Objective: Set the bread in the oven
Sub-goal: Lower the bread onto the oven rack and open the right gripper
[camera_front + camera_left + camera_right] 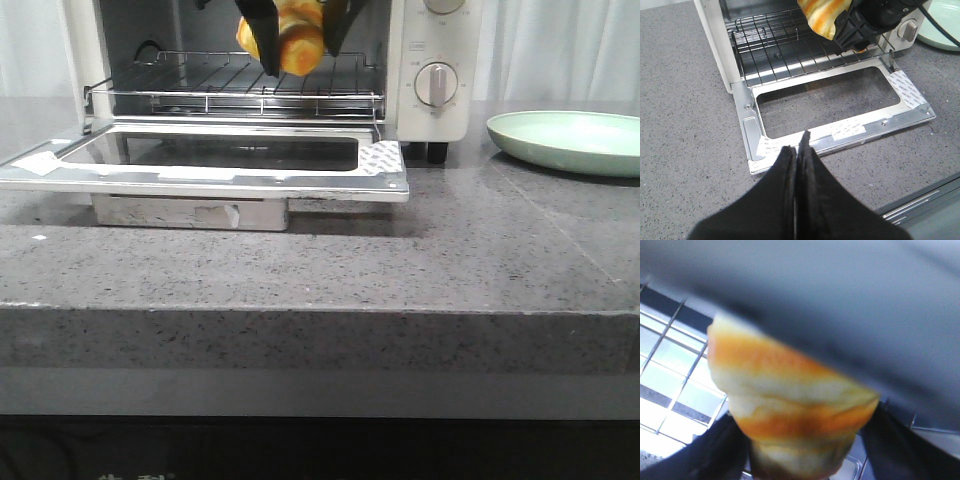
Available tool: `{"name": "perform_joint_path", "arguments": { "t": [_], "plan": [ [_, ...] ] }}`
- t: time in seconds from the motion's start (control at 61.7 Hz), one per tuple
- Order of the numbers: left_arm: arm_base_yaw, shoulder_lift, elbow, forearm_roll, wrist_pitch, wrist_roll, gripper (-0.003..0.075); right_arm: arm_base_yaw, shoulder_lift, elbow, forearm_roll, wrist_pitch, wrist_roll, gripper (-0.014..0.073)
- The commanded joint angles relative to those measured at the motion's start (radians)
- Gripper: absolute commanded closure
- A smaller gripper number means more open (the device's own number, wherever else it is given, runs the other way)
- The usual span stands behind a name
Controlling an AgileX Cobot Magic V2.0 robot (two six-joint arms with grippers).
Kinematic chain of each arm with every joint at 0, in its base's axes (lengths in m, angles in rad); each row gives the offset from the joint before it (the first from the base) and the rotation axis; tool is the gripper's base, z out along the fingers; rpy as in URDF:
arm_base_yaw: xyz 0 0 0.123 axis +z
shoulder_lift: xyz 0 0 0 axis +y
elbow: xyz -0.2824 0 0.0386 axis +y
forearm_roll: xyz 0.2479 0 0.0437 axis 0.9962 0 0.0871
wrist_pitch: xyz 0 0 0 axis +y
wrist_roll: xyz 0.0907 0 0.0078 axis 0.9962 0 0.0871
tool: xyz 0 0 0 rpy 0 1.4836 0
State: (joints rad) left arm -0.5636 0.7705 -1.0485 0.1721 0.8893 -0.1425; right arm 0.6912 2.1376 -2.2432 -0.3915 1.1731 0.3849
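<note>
The cream-white oven (435,60) stands at the back with its glass door (220,165) dropped open and its wire rack (240,90) in place inside. My right gripper (295,35) is opening around the bread (290,40), a yellow roll with orange stripes, still between its fingers in the oven mouth just above the rack. The bread fills the right wrist view (790,405) between the two black fingers (715,450). In the left wrist view the bread (825,15) and the right gripper (840,25) hang over the rack (785,45). My left gripper (799,145) is shut and empty, in front of the door (840,132).
A pale green plate (565,140) lies on the grey stone counter (450,250) to the right of the oven. The open door juts out toward the counter's front edge (320,310). The oven's dials (435,85) face forward on its right side.
</note>
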Motion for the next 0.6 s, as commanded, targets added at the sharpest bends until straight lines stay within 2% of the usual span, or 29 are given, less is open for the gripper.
{"name": "perform_joint_path", "arguments": {
  "t": [0.0,0.356,0.454,0.583],
  "plan": [
    [0.0,-0.004,-0.024,0.004,-0.072,-0.008,0.0738,-0.007,-0.066,-0.036,-0.033,-0.028,-0.008,0.0004],
    [0.0,-0.004,-0.024,0.004,-0.072,-0.008,0.0738,0.005,-0.091,-0.036,0.063,0.039,-0.009,-0.0002],
    [0.0,-0.004,-0.024,0.004,-0.072,-0.008,0.0738,0.027,-0.116,-0.036,0.05,0.092,-0.009,-0.0002],
    [0.0,-0.004,-0.024,0.004,-0.072,-0.008,0.0738,0.072,-0.149,-0.034,-0.038,0.163,-0.003,-0.0002]
  ]
}}
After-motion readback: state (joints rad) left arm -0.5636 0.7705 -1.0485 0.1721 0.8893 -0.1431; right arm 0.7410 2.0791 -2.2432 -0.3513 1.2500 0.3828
